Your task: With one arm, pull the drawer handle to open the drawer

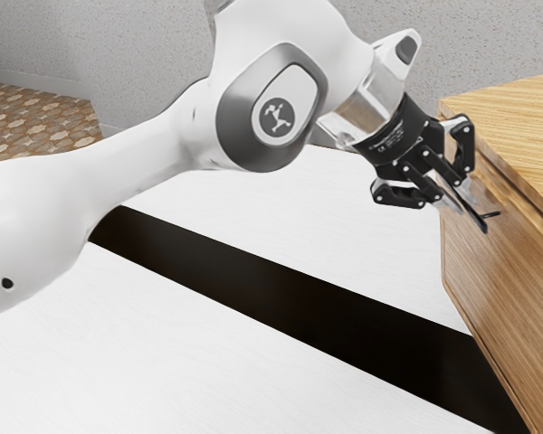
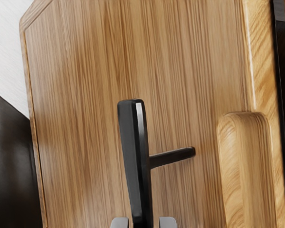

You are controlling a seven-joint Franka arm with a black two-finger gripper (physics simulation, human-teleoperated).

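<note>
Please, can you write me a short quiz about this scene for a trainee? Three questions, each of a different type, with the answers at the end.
1. True or false: the gripper is far away from the handle.
2. The drawer front behind the handle looks like: A) wood, B) glass, C) steel.
3. Fill in: the stripe across the white table is ____.

Key: 1 false (the gripper is right at the handle); 2 A; 3 black.
</note>
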